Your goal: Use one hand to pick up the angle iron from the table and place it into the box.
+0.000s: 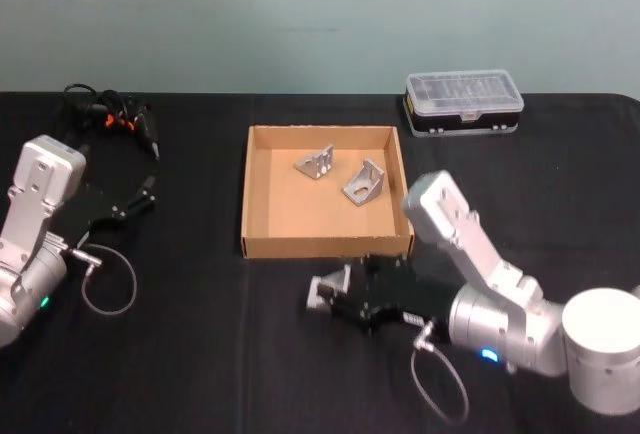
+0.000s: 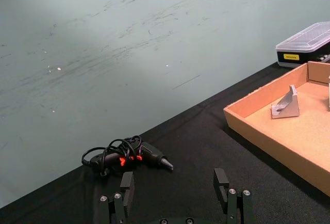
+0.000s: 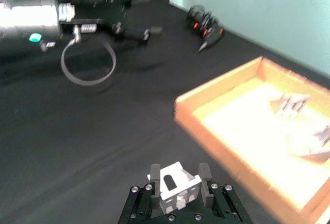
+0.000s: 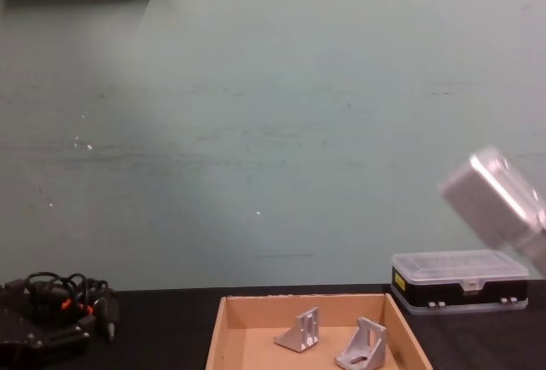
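My right gripper (image 1: 338, 299) is shut on a silver angle iron (image 1: 329, 292), just in front of the near wall of the tan cardboard box (image 1: 325, 246), over the black table (image 1: 200, 354). In the right wrist view that angle iron (image 3: 175, 184) sits clamped between the two black fingers (image 3: 204, 172). Two more angle irons (image 1: 315, 163) (image 1: 364, 183) lie inside the box, toward its far side. My left gripper (image 1: 140, 200) rests open at the table's left, empty, well away from the box (image 2: 268, 136).
A clear-lidded plastic case (image 1: 463, 102) stands behind the box at the back right. A black tool with orange marks and a coiled cord (image 1: 110, 119) lies at the back left. Cable loops hang by each wrist.
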